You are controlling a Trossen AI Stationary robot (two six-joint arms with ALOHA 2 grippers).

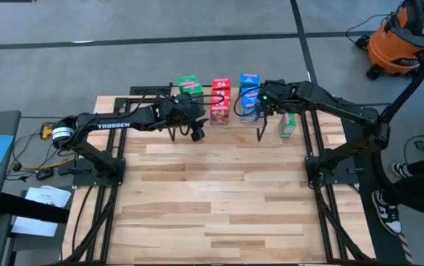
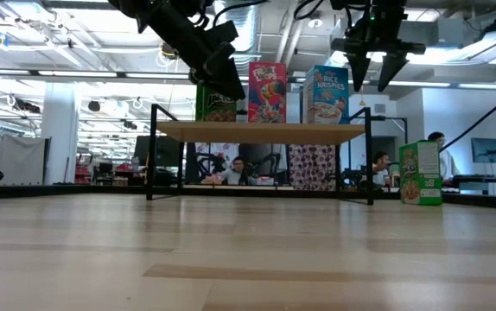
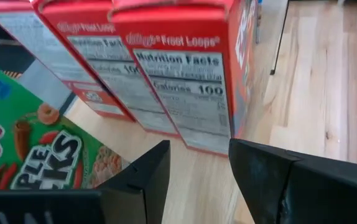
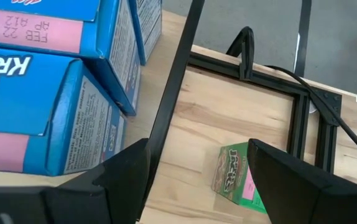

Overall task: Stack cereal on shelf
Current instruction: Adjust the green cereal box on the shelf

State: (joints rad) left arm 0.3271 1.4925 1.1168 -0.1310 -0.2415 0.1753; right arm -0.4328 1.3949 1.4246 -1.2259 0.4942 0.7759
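Left wrist view – three red cereal boxes [image 3: 185, 81], one green box [image 3: 29, 149].

Shelf [image 1: 230, 118] at table's [image 1: 219, 214] far edge crowded: green, red, blue cereal rows [image 1: 221, 100]. Lone green box [image 1: 289, 124] stood beside shelf's right legs. Table's near half open.

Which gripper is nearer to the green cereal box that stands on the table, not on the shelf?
The right gripper: it hangs open just left of the green box. The left gripper is far across, by the shelf's green end.
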